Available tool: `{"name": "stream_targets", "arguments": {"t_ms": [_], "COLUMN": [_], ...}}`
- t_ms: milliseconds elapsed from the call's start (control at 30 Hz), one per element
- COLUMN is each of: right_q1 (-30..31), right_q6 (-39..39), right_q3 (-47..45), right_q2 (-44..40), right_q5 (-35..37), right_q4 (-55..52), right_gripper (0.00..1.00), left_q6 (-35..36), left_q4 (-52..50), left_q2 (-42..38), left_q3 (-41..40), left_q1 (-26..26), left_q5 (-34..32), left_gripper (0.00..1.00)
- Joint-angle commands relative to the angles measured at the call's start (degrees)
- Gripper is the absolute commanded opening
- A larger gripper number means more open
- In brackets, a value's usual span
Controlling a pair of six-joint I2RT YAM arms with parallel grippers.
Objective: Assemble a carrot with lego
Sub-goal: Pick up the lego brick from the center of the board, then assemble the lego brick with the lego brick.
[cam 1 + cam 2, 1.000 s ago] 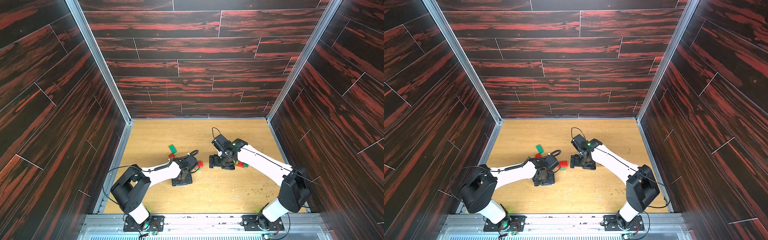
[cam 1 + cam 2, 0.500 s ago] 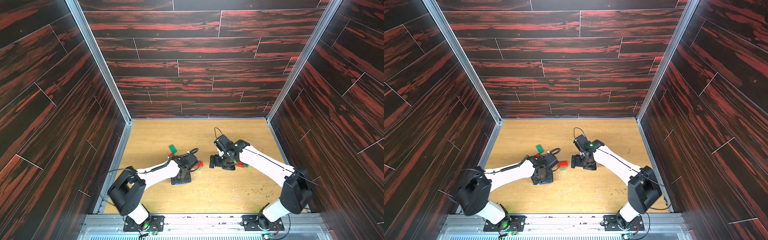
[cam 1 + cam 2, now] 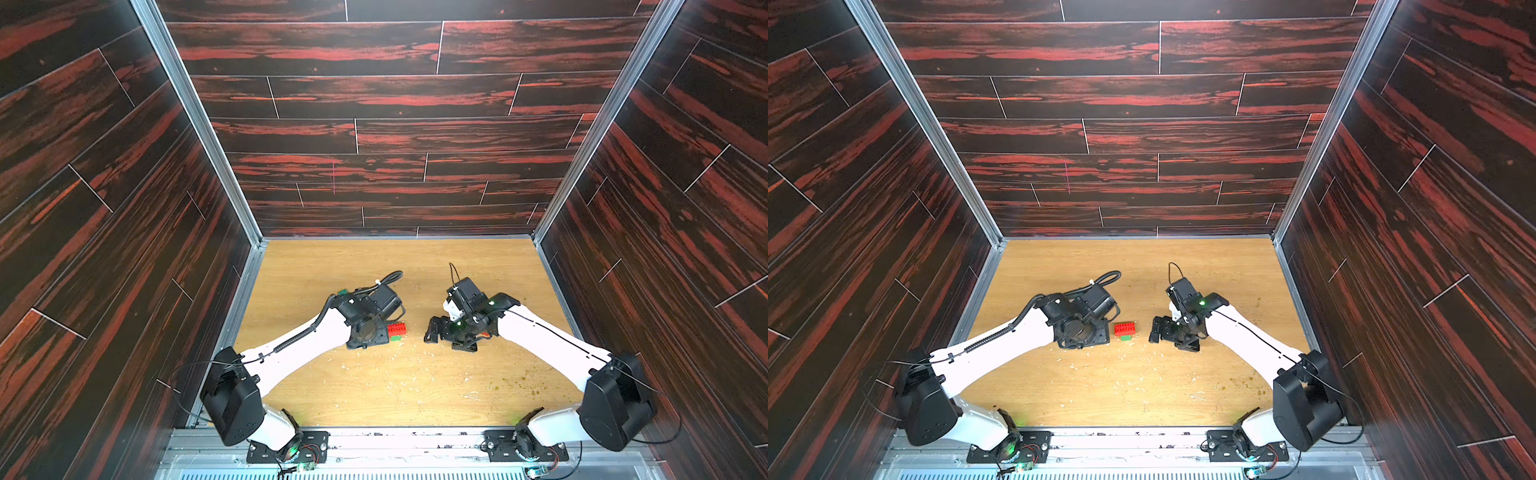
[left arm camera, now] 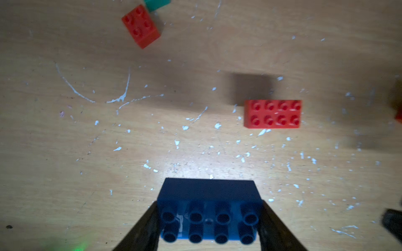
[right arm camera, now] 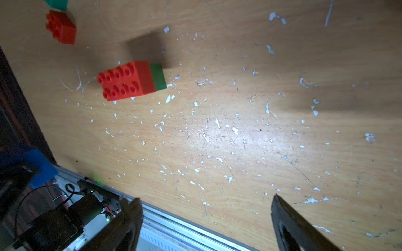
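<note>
Blue brick [image 4: 208, 191] clamped in the left gripper [image 4: 208, 208], says its wrist view; both top views hide it. Right gripper [image 5: 206, 201] gapes empty, red brick [image 3: 397, 329] at its 9 o'clock.

Dark red-streaked wood-plank walls [image 3: 395, 99] on three sides, aluminium corner rails [image 3: 200, 124], light-oak floor [image 3: 374, 386] flecked white, metal track [image 3: 415, 441] at front

Left gripper [image 4: 208, 217] clamped — right gripper [image 5: 205, 201] wide

I count three red: a long red brick [image 4: 273, 114], a small red brick [image 4: 140, 25] and another by the right gripper. One blue brick [image 4: 208, 208], one teal brick [image 4: 156, 4], one green brick [image 5: 158, 77].
</note>
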Motion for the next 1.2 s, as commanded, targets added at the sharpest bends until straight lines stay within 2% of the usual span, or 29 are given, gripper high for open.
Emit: {"name": "stream_targets", "arguments": {"t_ms": [0,233,533,1167], "right_q1": [-1.19,-4.05,-6.95,-9.42], "right_q6": [-0.12,-1.08,-2.73,-4.21], "right_q3": [-2.31,-6.34,-8.39,-7.83], "right_q2": [-2.84,-4.63,-5.27,-3.67], "right_q5": [-3.51,-6.31,-8.13,-8.83], "right_q4": [2.02,3.89,4.32,4.18], "right_gripper": [0.93,0.93,0.93,0.93], "left_q6": [-1.18,-0.5,-0.56,0.46], "left_q4": [-1.42,-2.56,-3.19,-5.16], "left_q2": [3.72,13.45,21.92,25.5], "left_q3": [3.9,13.78,20.18,22.49], "left_q1": [-0.28,-0.53,-0.45,1.9], "left_q5": [1.07,3.32,4.11,3.23], "left_gripper": [0.46,0.46,0.46,0.46]}}
